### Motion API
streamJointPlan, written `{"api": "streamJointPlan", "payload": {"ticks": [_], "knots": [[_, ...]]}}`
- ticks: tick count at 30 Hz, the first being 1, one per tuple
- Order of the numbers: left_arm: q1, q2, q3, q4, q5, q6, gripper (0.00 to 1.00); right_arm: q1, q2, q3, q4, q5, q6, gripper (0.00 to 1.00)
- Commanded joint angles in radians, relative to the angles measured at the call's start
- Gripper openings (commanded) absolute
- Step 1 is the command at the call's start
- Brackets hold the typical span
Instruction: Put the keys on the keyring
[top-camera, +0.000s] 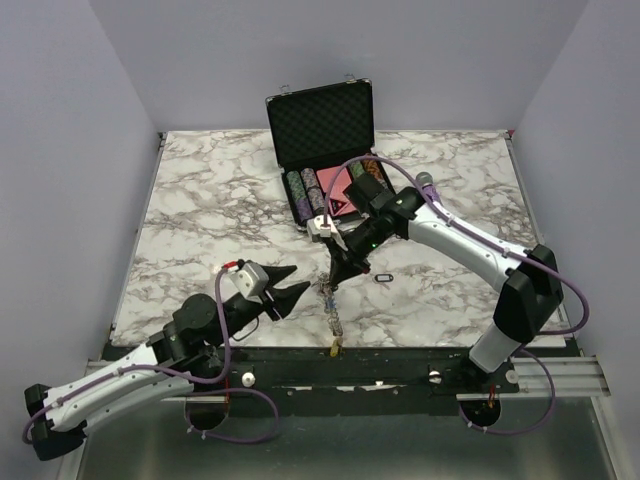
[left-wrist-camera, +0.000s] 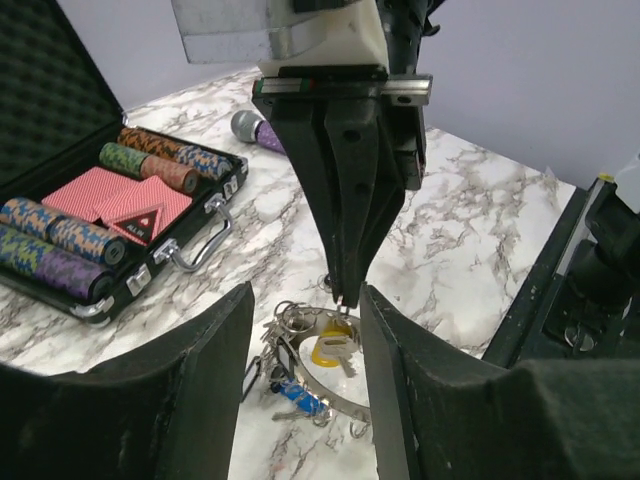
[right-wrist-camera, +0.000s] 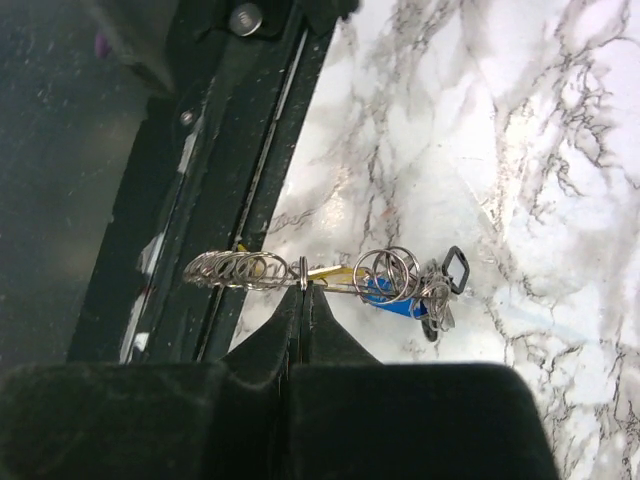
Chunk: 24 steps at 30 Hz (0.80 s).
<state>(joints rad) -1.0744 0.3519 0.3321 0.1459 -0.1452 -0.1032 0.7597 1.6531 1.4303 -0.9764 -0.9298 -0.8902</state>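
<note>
The keyring (top-camera: 329, 305) is a large silver ring fringed with small split rings, held on edge near the table's front edge. My right gripper (top-camera: 334, 281) is shut on it, jaws pinched on the band (right-wrist-camera: 303, 272). Keys hang on the keyring: a yellow-headed one (left-wrist-camera: 324, 351) and a blue-headed one (left-wrist-camera: 299, 396), the blue one also showing in the right wrist view (right-wrist-camera: 395, 297) beside a black tag (right-wrist-camera: 453, 268). My left gripper (top-camera: 287, 290) stands open just left of the ring, which shows between its fingers (left-wrist-camera: 200, 390) without touching them.
An open black chip case (top-camera: 325, 120) with rows of poker chips (left-wrist-camera: 60, 240) stands at the back. A purple microphone (left-wrist-camera: 255, 128) lies near the right arm. A small black piece (top-camera: 383, 277) lies on the marble right of the ring. The black front rail (top-camera: 400, 360) is close.
</note>
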Motion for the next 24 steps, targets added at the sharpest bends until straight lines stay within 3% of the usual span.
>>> {"api": "streamJointPlan", "payload": {"ticks": [1,5,11,20,24], "knots": [[0.001,-0.060,0.073,-0.245,-0.119,-0.130,0.55,0.055,0.066,0.016,0.169,0.072,0.204,0.00],[0.002,-0.154,0.090,-0.394,-0.183,-0.260,0.56,0.147,0.157,0.007,0.280,0.172,0.328,0.01],[0.001,-0.319,0.113,-0.603,-0.300,-0.438,0.56,0.188,0.321,0.074,0.380,0.288,0.508,0.00],[0.001,-0.470,0.084,-0.674,-0.338,-0.472,0.56,0.191,0.500,0.254,0.472,0.465,0.620,0.00],[0.001,-0.452,0.073,-0.675,-0.317,-0.487,0.57,0.191,0.547,0.300,0.440,0.431,0.625,0.12]]}}
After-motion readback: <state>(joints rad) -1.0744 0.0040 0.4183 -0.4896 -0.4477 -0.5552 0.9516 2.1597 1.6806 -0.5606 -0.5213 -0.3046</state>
